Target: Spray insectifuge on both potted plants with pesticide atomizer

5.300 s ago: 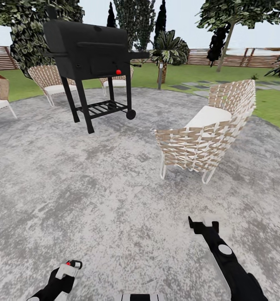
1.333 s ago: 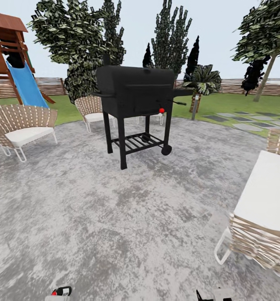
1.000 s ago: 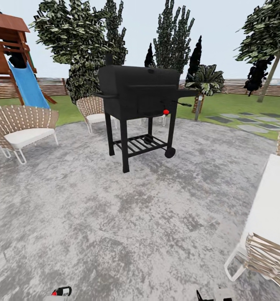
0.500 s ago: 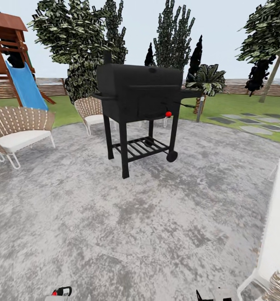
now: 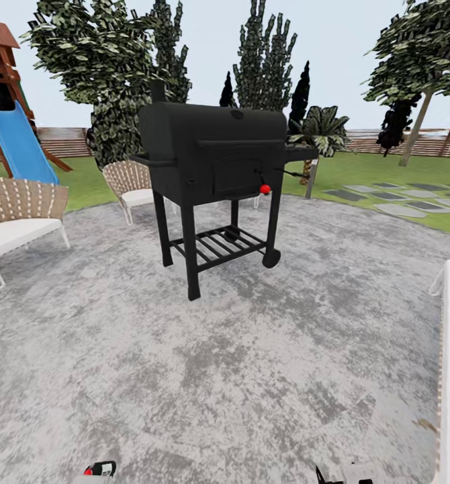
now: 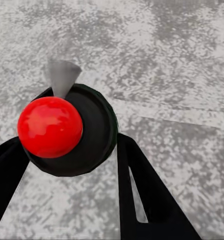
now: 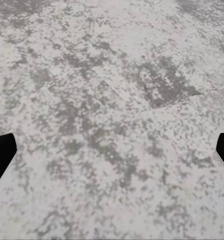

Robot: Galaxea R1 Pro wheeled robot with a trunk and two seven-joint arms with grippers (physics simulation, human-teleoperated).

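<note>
Left gripper (image 6: 66, 165) clamped round pesticide atomizer (image 6: 76, 132), probably light, stiff, a bit slick; best gripped mid-body; right gripper (image 7: 112, 150) spread, empty.

Head forward over patio (image 5: 252, 349), wrists downward (close)

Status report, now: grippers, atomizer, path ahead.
Left gripper shut on pesticide atomizer. Right gripper open over patio. Black grill dead ahead.

One black grill (image 5: 215, 158), three wicker chairs (image 5: 18, 218) — one blue slide (image 5: 17, 144), one atomizer (image 6: 71, 127).
</note>
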